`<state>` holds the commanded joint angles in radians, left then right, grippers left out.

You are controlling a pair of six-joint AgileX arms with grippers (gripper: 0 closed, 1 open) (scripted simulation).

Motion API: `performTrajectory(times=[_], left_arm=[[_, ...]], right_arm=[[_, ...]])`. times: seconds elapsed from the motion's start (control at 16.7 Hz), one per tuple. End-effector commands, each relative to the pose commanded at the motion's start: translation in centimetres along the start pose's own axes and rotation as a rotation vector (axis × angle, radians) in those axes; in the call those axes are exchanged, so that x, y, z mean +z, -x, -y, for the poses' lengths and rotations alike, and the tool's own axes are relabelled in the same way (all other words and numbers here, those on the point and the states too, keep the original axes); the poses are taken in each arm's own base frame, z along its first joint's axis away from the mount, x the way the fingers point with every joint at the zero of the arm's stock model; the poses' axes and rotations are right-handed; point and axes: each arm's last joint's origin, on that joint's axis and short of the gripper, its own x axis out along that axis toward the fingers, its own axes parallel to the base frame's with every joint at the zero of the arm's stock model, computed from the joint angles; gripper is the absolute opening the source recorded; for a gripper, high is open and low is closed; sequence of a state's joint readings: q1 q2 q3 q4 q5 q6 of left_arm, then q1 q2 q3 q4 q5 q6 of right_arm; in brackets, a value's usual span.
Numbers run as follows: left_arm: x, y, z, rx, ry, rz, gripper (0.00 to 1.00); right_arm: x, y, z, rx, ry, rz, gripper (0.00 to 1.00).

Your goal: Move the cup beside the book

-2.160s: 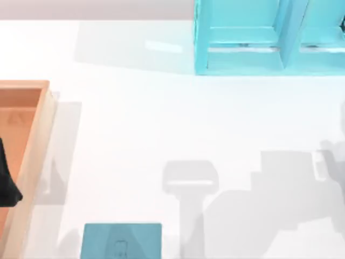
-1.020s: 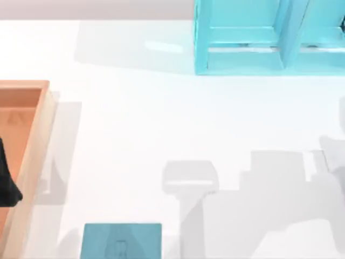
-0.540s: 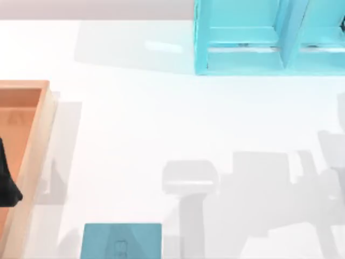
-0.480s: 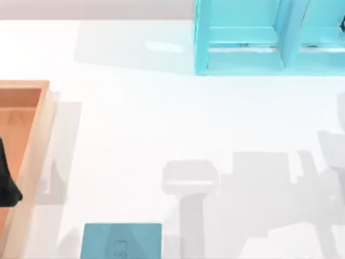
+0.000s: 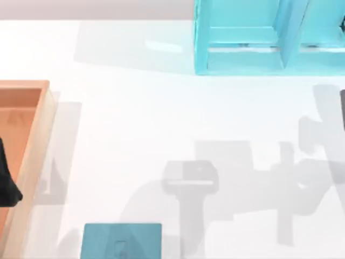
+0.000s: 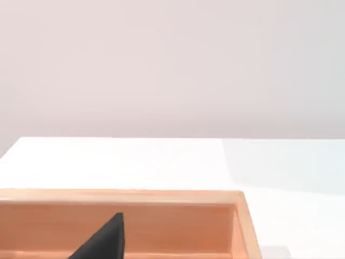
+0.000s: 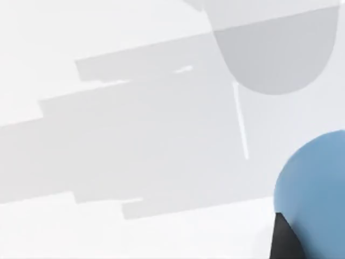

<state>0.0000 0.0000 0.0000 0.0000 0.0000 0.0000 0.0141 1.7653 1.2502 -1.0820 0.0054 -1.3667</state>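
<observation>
- Okay, right gripper first: dark bit of it right up against the cup in the right wrist view. Can't tell whether clamped on it or how wide open.
- Cup likely out by the table's right edge, well apart from the book, which sits at the bottom of the top view, left of centre.
- Just changed: arm shadows slid left across the table toward the book, and a dark sliver of right arm now pokes in at the right edge.
- Probably means the carry is underway, with the cup not beside the book yet.
- Left gripper parked over the tray at the left. Grip impossible to tell.
</observation>
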Motion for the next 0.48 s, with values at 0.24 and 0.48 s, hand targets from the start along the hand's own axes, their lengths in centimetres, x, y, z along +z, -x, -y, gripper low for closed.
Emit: performTrajectory(times=[0.24,0.48], left_arm=[[0.0,0.0,0.0,0.0,0.0,0.0,1.0],[0.0,0.0,0.0,0.0,0.0,0.0,1.0]], right_arm=[[4.7,0.7,0.5,0.011,-0.175,-0.014,0.0],[10.5,1.4,-0.1,0.014,-0.387,-0.035,0.0]])
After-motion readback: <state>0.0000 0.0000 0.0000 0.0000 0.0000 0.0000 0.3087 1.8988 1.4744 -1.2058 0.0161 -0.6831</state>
